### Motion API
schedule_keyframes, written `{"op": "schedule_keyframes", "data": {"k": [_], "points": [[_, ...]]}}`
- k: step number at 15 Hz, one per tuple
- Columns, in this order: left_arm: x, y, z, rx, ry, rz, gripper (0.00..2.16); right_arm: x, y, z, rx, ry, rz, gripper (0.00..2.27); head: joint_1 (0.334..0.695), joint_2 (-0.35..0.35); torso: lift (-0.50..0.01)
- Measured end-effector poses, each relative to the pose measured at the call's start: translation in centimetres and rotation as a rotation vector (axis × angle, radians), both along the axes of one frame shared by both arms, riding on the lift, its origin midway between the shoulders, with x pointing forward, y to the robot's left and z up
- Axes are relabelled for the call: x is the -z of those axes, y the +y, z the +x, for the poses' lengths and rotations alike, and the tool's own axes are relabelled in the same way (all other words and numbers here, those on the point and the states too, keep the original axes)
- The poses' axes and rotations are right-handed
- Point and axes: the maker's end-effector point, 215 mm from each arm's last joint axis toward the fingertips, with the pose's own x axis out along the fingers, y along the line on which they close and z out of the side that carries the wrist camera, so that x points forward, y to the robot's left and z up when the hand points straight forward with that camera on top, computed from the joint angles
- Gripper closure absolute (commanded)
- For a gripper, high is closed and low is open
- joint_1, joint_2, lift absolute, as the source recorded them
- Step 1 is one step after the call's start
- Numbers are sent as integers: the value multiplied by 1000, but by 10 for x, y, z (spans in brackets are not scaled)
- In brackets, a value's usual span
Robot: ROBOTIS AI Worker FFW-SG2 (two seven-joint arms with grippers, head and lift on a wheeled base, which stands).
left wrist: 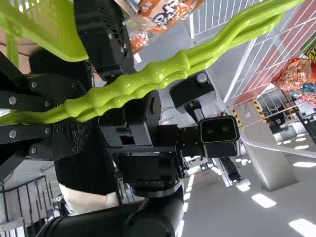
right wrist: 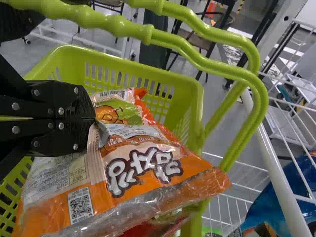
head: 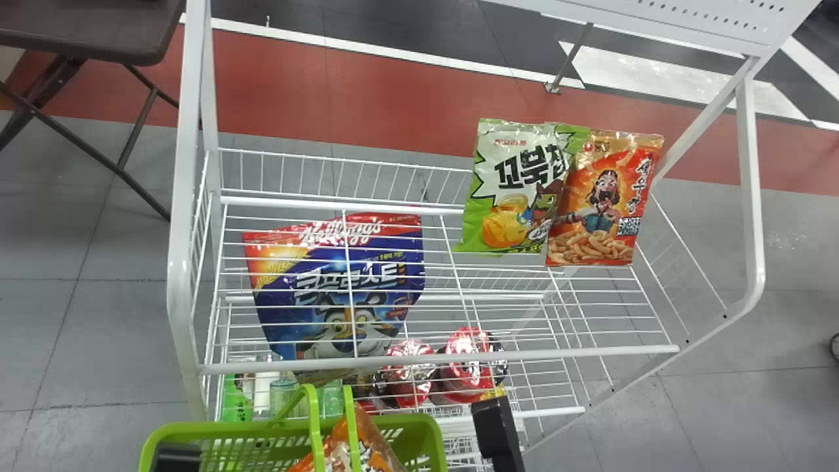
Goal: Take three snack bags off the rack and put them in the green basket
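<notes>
Okay, my right gripper (right wrist: 93, 118) pinches an orange snack bag (right wrist: 143, 173) at the green basket's (right wrist: 128, 67) mouth; left clamps the handles (left wrist: 148, 74). Red packaging (right wrist: 155, 228) beneath, probably one in; release left, total unclear.

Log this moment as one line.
right end effector: clamping orange snack bag over green basket | left end effector: gripping basket handles | rack: green snack bag, red snack bag

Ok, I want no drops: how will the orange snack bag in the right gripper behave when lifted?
The orange snack bag is probably floppy, given its creased film. It may swing, since the right gripper pinches one small spot. Its glossy surface could be slippery.
</notes>
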Motion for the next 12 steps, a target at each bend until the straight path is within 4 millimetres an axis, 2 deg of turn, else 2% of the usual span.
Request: {"op": "schedule_keyframes", "data": {"k": [3,5,7,8,9,12], "points": [[0,0,1,0,-1,0,1514,1,-15,-2,17,25,-5,39,695,-350,-26],[1,0,1,0,-1,1,1514,-12,-30,2,46,19,15,56,695,-350,-26],[1,-1,1,2,0,1,1514,-28,-54,17,102,-27,14,60,695,-350,-26],[1,-1,1,3,0,0,1514,-36,-66,31,136,-80,9,60,695,-350,-26],[1,-1,0,4,0,-1,1514,-49,-81,54,182,-178,-2,60,695,-350,-26],[1,-2,-2,4,4,-2,1514,-105,-130,126,329,-531,-50,60,695,-350,-26]]}}
